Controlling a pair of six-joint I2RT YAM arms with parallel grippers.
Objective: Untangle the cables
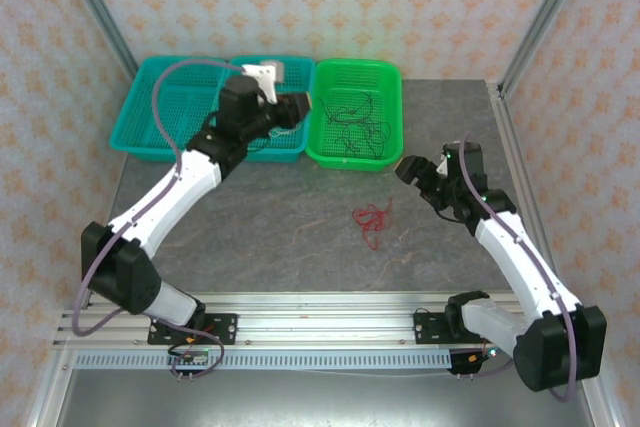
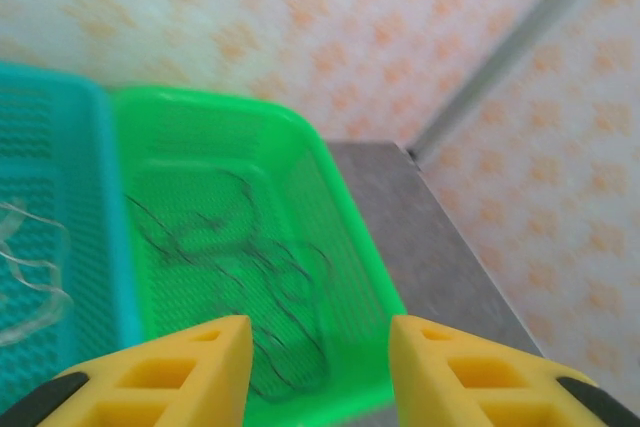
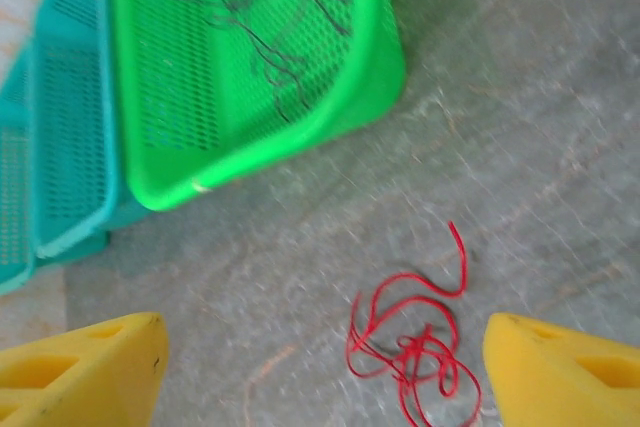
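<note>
Left pincer [image 2: 318, 352], apart and empty, near black cables [image 2: 250, 267] in far green basket [image 2: 345, 202]. Right pincer [image 3: 325, 352], wide apart, above red cable [image 3: 412, 342] on surface [image 3: 560, 97].

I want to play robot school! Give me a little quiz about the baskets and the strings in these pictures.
1. Pick one: what colour is the cable lying in the green basket? A white, B black, C red.
2. True or false: the red cable lies inside a teal basket.
3. Fill in the gap: the right gripper looks down at the red cable on the table with its jaws ____ and nothing between them.

Key: 1 B, the black cable. 2 False, it lies on the table. 3 Open.
</note>
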